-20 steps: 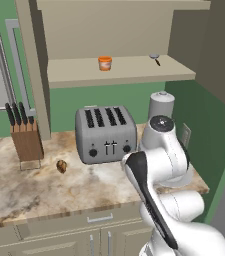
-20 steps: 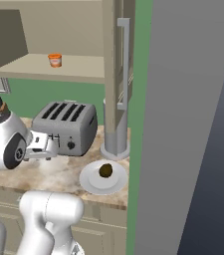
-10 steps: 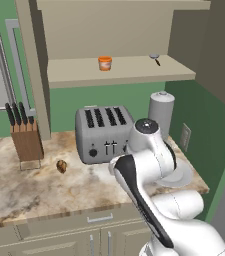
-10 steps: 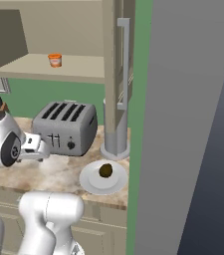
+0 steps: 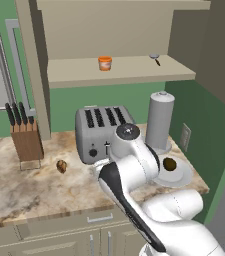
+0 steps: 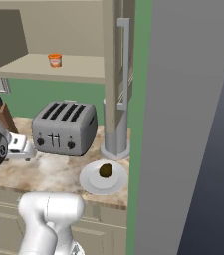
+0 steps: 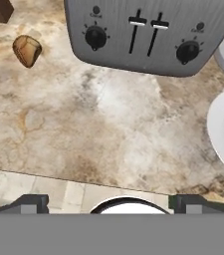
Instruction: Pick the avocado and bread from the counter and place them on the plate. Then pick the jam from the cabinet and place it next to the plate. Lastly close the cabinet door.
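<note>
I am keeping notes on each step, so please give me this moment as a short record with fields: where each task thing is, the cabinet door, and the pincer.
avocado: on the plate
plate: on the counter, right of the toaster
bread: on the counter, between the knife block and the toaster, not yet on the plate
jam: on the cabinet shelf
cabinet door: open
pincer: open, empty, over bare counter in front of the toaster
</note>
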Controlling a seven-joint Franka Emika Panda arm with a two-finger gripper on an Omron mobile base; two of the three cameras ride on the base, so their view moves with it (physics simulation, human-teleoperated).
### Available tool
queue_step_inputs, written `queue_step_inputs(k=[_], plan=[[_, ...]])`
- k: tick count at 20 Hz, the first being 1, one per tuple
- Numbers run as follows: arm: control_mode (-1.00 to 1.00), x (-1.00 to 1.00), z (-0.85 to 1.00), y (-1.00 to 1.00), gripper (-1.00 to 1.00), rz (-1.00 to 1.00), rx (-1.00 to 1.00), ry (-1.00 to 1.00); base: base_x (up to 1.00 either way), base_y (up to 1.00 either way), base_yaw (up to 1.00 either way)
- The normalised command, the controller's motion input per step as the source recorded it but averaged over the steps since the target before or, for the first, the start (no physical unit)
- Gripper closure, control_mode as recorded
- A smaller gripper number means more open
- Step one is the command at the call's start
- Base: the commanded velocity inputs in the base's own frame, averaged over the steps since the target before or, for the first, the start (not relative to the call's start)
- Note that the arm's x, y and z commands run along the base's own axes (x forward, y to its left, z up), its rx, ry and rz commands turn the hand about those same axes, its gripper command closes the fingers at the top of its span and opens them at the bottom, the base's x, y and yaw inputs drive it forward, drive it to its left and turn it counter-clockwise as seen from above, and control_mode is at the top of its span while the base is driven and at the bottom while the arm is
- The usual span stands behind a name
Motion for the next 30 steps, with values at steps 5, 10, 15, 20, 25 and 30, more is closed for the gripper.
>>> queue_step_inputs(k=[5, 10, 15, 20, 25, 30], plan=[[-1.0, 0.12, 0.0, 0.42, -1.0, -0.01, 0.02, -0.01, 0.0, 0.0, 0.0], [-1.0, 0.2, 0.0, 0.3, -1.0, 0.0, 0.03, -0.01, 0.0, 0.0, 0.0], [-1.0, 0.32, 0.0, 0.24, -1.0, 0.0, 0.04, -0.01, 0.0, 0.0, 0.0], [-1.0, 0.38, 0.0, 0.23, -1.0, 0.0, 0.05, 0.0, 0.0, 0.0, 0.0], [-1.0, 0.35, -0.01, 0.27, -1.0, -0.01, 0.05, 0.0, 0.0, 0.0, 0.0], [-1.0, 0.27, -0.1, 0.29, -1.0, -0.02, 0.02, 0.0, 0.0, 0.0, 0.0]])
